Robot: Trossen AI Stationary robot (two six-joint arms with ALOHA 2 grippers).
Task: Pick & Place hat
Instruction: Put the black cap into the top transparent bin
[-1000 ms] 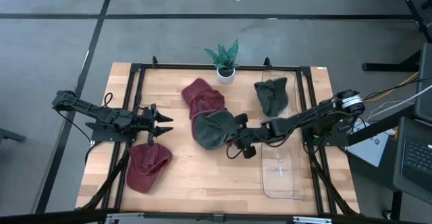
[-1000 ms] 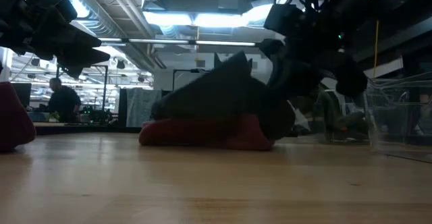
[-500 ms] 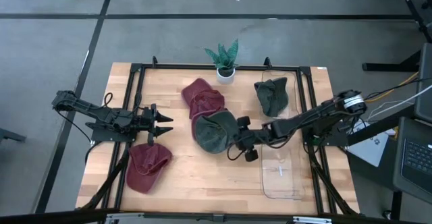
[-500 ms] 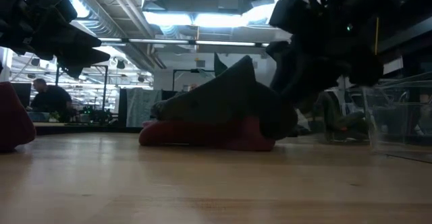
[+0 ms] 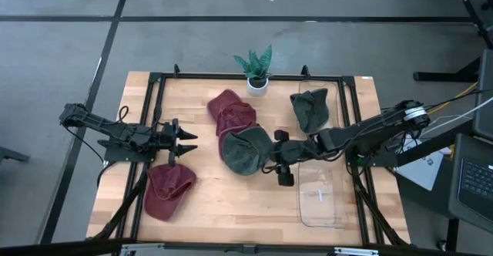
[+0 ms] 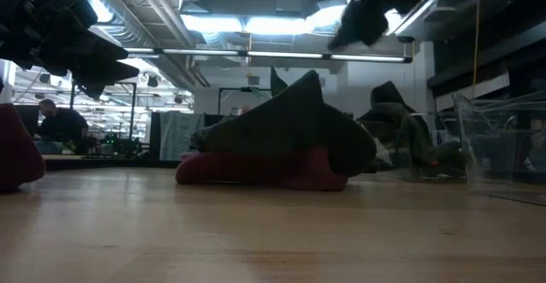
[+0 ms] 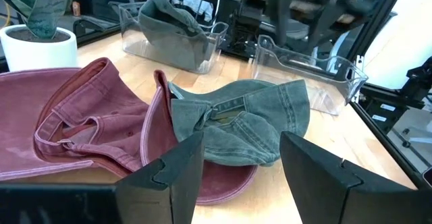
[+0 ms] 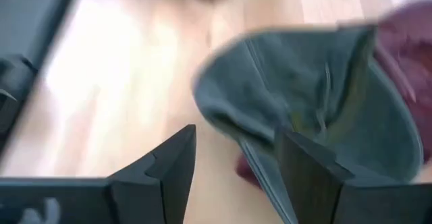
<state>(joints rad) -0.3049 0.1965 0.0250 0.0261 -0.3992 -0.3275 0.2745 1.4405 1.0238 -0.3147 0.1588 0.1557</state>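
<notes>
A dark green hat lies mid-table, partly over the near end of a dark red hat; in the low view the green hat sits on top of the red hat. My right gripper hangs open just right of the green hat and above it, touching nothing; its wrist view looks down on the green hat. My left gripper waits open at the table's left, pointing at both hats.
A second red hat lies near the front left. Another green hat sits in a clear bin at the back right. An empty clear bin stands at the front right. A potted plant is at the far edge.
My right gripper has opened and let go of the green hat. It has then risen and rolled at the wrist. The green hat stays lying on the red hat.
</notes>
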